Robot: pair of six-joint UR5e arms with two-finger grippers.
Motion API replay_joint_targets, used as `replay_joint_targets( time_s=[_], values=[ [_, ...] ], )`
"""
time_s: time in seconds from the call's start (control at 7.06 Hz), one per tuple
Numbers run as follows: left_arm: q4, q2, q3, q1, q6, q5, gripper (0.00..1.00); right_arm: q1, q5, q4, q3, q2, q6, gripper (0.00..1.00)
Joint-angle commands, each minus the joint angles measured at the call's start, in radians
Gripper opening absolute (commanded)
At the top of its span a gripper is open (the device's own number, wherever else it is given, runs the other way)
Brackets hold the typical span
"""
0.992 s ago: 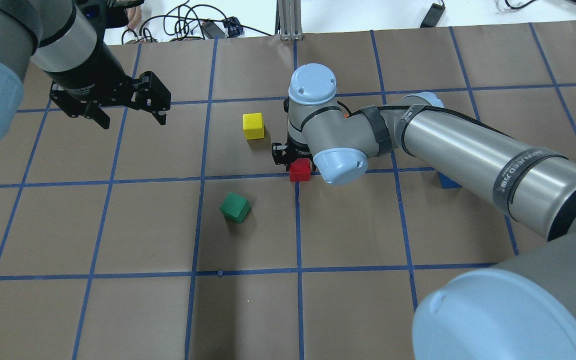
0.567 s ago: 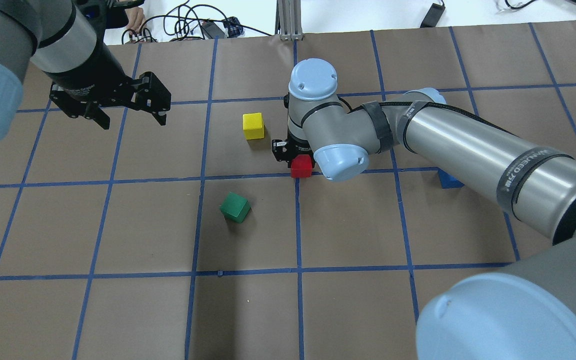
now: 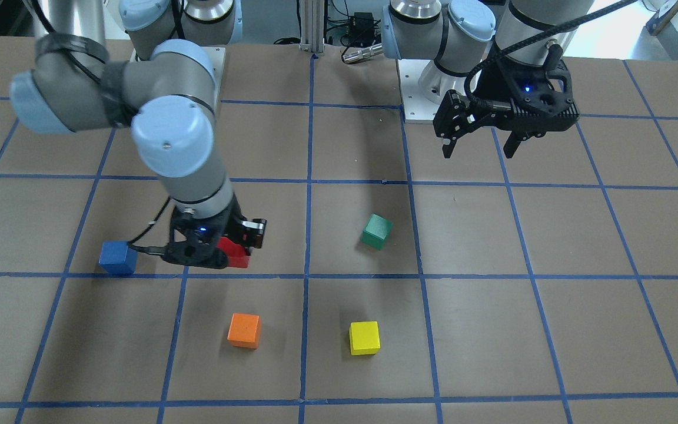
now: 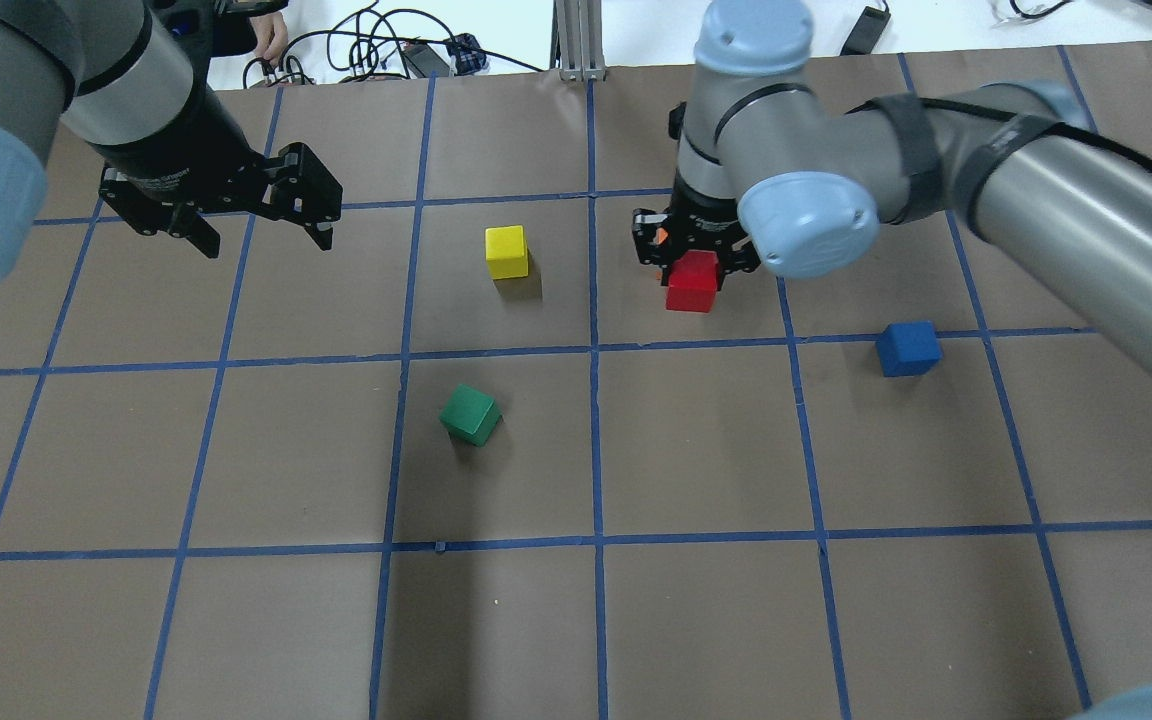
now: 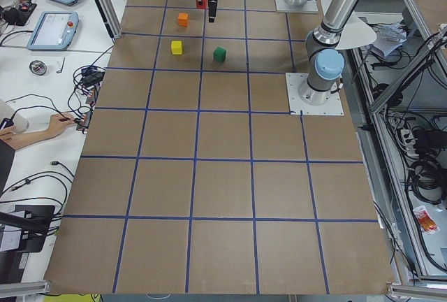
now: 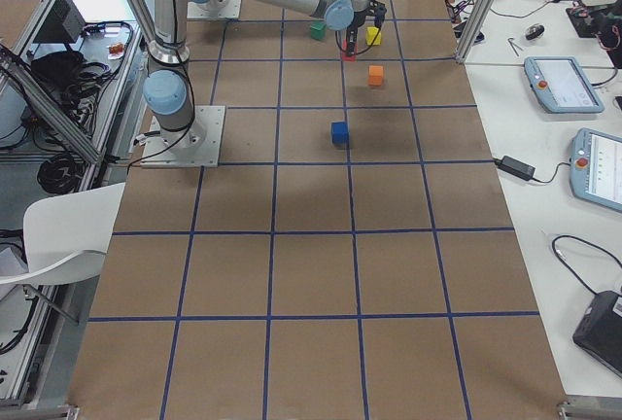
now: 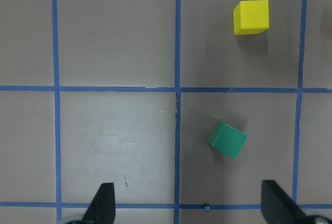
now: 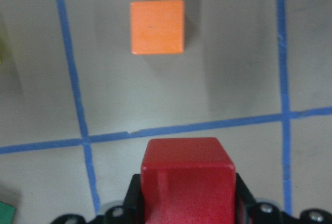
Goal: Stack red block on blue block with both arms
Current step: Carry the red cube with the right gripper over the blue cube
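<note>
My right gripper (image 4: 693, 272) is shut on the red block (image 4: 691, 283) and holds it above the table. The block also shows in the front view (image 3: 236, 252) and fills the bottom of the right wrist view (image 8: 187, 177). The blue block (image 4: 908, 348) sits on the table to the right of the held block and nearer the robot; it also shows in the front view (image 3: 117, 258). My left gripper (image 4: 266, 243) is open and empty above the table at the far left, and its fingers (image 7: 102, 203) frame the bottom of the left wrist view.
A yellow cube (image 4: 506, 251) and a green cube (image 4: 470, 414) lie left of centre. An orange cube (image 3: 243, 330) lies beyond the right gripper, seen above it in the right wrist view (image 8: 157, 26). Blue tape lines grid the brown table (image 4: 236, 620).
My right arm has lifted the red block and carried it to the right, uncovering the blue block. The left arm has not moved.
</note>
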Motion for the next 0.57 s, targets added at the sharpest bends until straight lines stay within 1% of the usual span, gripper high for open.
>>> replay_joint_targets(
  time_s=[0.0,0.14,0.28,0.42],
  values=[
    [0.002,0.0,-0.001,-0.002,0.0,0.0,1.0,-0.172,-0.005,0.159,0.007,-0.081,-0.179,0.0],
    [0.002,0.0,-0.001,-0.002,-0.002,0.0,1.0,-0.223,-0.008,0.168,0.026,-0.089,-0.252,0.0],
    [0.002,-0.001,-0.001,-0.003,-0.002,0.0,1.0,-0.266,-0.06,0.155,0.071,-0.095,-0.342,0.0],
    [0.003,-0.001,-0.001,-0.003,-0.002,0.0,1.0,-0.313,-0.082,0.149,0.115,-0.106,-0.408,0.0]
  ],
)
